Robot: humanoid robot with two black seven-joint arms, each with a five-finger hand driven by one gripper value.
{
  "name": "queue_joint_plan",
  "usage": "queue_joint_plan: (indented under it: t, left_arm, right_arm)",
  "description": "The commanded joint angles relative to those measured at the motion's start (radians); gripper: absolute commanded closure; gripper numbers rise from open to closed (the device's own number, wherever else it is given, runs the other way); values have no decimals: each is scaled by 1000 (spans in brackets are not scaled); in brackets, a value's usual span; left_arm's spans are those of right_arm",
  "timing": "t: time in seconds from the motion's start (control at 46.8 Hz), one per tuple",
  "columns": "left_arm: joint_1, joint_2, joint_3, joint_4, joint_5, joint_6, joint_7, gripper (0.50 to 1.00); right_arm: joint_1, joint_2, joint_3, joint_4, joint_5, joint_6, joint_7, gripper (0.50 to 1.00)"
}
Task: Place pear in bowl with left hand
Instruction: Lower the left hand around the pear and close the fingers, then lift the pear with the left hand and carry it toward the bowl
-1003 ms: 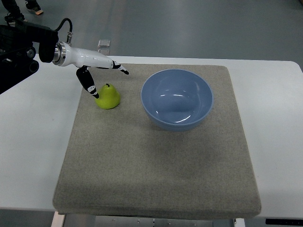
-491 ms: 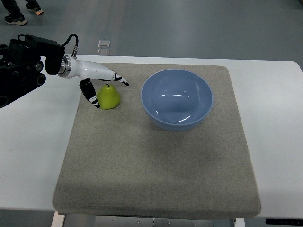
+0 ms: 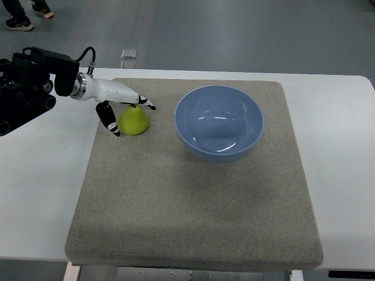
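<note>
The fingers [image 3: 143,103] of the left hand [image 3: 120,102] are spread around the pear [image 3: 133,121] but are not yet closed on it: the upper fingers are laid over the top of the fruit, past its stem, while the thumb [image 3: 109,120] is set low against the side of the pear away from the bowl [image 3: 219,122]. No lift is seen, and the pear stands upright on the mat [image 3: 193,193], to the left of the bowl and clear of its rim.

Compared with a second ago, the hand has been lowered and drawn in. Then the upper fingers were held above and beyond the pear, with open space beneath them; half a second ago they were brought down to stem height; now they are draped across the top. The pear itself has not been shifted in that time, and the bowl has stayed where it was.

This is judged to be the end of the reach and the start of the grasp. What remains is for the fingers to be closed, the pear raised, carried across to the bowl and released inside it. The right hand is not seen.
</note>
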Motion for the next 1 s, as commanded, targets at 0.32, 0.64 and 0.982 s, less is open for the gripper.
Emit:
queue_joint_plan:
  t: [0.32,0.64,0.982]
  left_arm:
    - [8,-18,-7,13,-6,2,0,769]
    - [3,-18,-13,11,-12,0,-8,1000]
    - [-3,-15,-20,10,-23,-10,-8,1000]
  right_arm:
    - [0,0,0,0,0,0,1,574]
    - [0,0,0,0,0,0,1,574]
    - [0,0,0,0,0,0,1,574]
